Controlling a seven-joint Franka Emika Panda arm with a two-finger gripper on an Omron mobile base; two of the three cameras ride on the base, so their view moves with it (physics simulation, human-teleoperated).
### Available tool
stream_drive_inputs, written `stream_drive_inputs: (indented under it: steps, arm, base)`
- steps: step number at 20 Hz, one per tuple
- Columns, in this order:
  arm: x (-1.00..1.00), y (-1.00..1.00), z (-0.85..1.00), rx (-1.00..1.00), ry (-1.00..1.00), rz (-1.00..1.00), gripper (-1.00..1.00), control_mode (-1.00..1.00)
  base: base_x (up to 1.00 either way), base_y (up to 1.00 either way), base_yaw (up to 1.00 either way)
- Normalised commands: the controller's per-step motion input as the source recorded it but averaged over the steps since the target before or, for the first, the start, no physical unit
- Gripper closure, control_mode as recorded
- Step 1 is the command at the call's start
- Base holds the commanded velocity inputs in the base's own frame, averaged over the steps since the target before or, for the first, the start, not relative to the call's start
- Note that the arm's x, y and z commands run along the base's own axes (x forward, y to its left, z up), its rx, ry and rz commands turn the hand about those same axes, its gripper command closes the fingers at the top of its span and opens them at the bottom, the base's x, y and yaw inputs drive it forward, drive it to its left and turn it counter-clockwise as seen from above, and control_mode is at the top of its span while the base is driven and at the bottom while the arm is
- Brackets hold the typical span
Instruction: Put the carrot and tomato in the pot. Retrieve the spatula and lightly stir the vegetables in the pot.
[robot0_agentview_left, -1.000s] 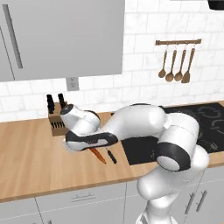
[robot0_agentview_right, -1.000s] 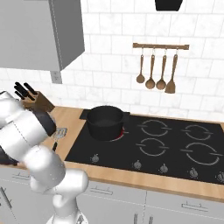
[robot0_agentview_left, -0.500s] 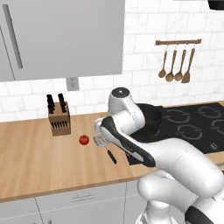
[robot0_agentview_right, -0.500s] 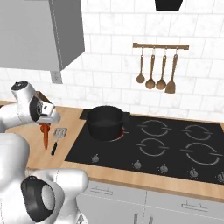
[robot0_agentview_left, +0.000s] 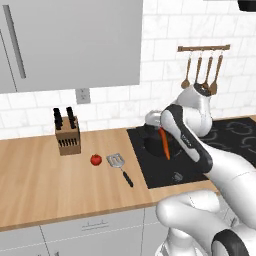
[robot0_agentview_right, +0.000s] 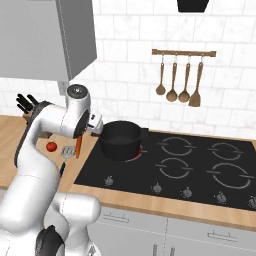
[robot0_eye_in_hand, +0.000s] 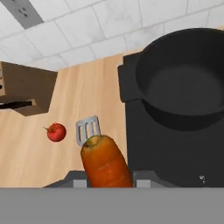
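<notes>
One carrot (robot0_agentview_left: 165, 144) clamped in narrowly parted jaws | hanging point-down | beside pot (robot0_agentview_right: 120, 140) | above cooktop (robot0_agentview_right: 200, 170)

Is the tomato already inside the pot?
No, the tomato lies on the wooden counter beside the spatula, and the pot is empty.

Kitchen: black hob (robot0_agentview_right: 200, 165), wooden counter (robot0_agentview_left: 45, 185), knife block (robot0_agentview_left: 66, 135), hanging wooden spoons (robot0_agentview_right: 180, 80).
</notes>
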Motion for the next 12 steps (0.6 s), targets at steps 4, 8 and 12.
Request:
stream_drive_inputs:
  steps: [4,8,12]
  arm:
    - [0.98,-0.70,0.30,0.17,-0.02,0.00,1.00,-1.00]
    - [0.95,-0.50,0.02,0.07,-0.04,0.00,1.00,-1.00]
    - [0.67,-0.24,-0.09,0.00,-0.04,0.00,1.00,-1.00]
  base:
    - [0.00,0.00,0.00]
    - [0.00,0.00,0.00]
    - [0.00,0.00,0.00]
